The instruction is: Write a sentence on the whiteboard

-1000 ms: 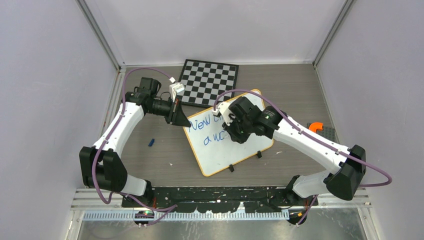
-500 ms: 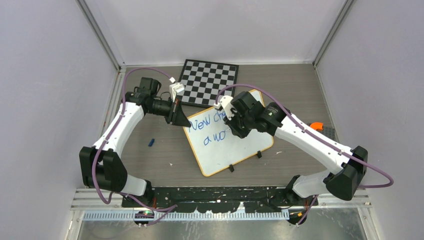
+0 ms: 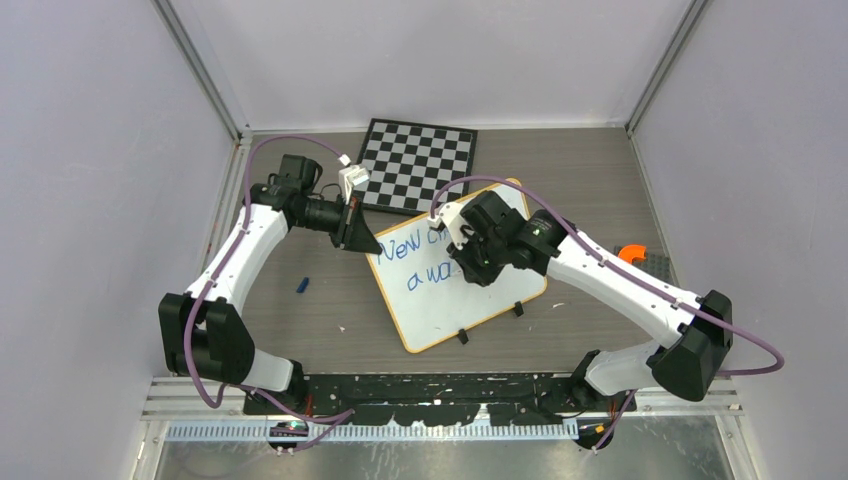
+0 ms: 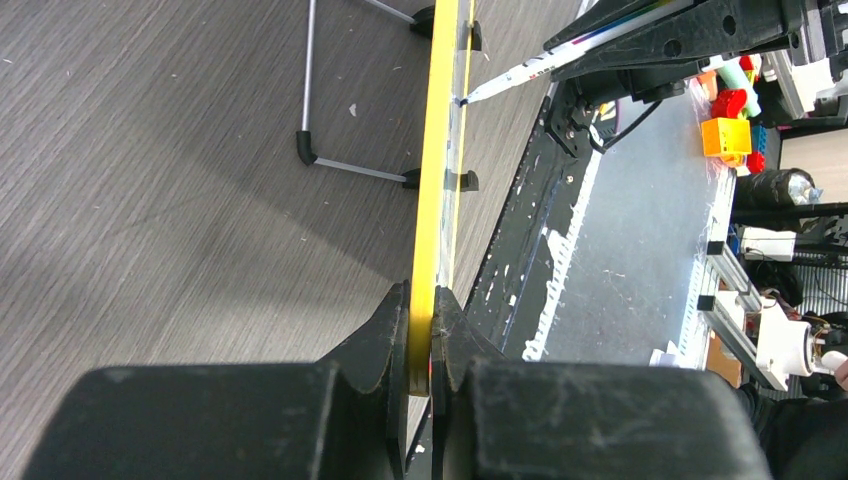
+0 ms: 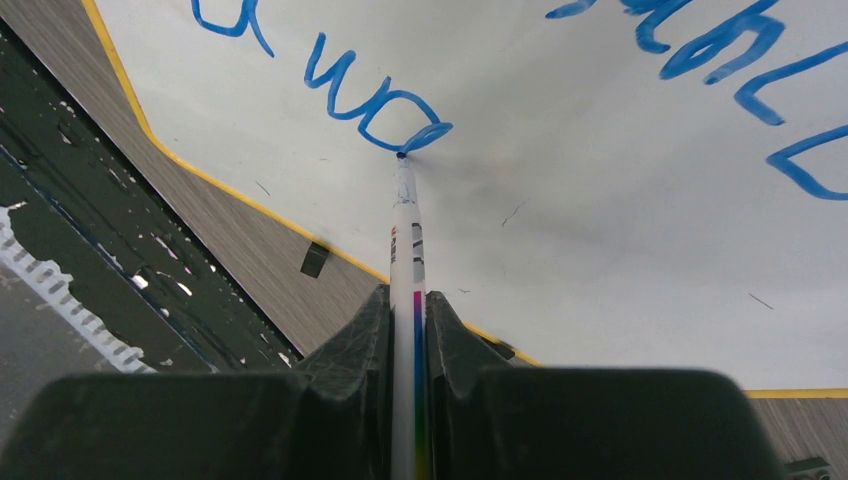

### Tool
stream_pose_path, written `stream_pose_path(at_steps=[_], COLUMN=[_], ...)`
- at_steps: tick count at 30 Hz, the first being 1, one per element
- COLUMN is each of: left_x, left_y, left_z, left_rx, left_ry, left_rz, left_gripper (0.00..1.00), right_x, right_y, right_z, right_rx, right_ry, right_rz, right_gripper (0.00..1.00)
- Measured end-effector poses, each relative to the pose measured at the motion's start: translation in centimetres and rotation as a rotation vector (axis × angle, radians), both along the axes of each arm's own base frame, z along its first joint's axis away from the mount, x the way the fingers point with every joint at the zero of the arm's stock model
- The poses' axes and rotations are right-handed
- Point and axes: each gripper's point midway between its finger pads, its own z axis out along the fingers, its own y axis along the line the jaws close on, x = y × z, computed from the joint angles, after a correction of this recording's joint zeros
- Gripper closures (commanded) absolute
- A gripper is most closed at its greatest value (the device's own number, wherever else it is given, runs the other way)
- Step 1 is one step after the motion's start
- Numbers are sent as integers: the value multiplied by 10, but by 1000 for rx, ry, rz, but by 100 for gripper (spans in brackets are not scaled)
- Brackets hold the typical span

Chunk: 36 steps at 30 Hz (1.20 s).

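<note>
One marker, tip on the whiteboard

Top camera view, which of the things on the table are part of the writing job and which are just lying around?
Part of the job:
whiteboard, with blue writing begun
marker, tip on the board
left hand, clamped on the board's edge
right hand, gripping the marker

Just lying about:
chessboard, beyond the whiteboard
small blue piece, left of the whiteboard
orange object, far right
</note>
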Motion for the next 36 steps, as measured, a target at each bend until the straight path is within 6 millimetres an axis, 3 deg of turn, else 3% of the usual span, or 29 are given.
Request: stream_pose_path(at_steps=[8, 17, 36], left_x=[0, 0, 0], left_y=[0, 0, 0], left_z=[0, 0, 0], left_rx=[-1, -1, 2], left_ry=[0, 0, 0], left_rz=[-1, -1, 1], left_gripper=[100, 100, 100], right_x=[-2, 3, 18], right_y=[-3, -4, -17], right_z=[1, 19, 15], right_rx=[-3, 30, -21], right_ry=[2, -49, -80], right_rz=[2, -11, -56], right_gripper=[100, 100, 100])
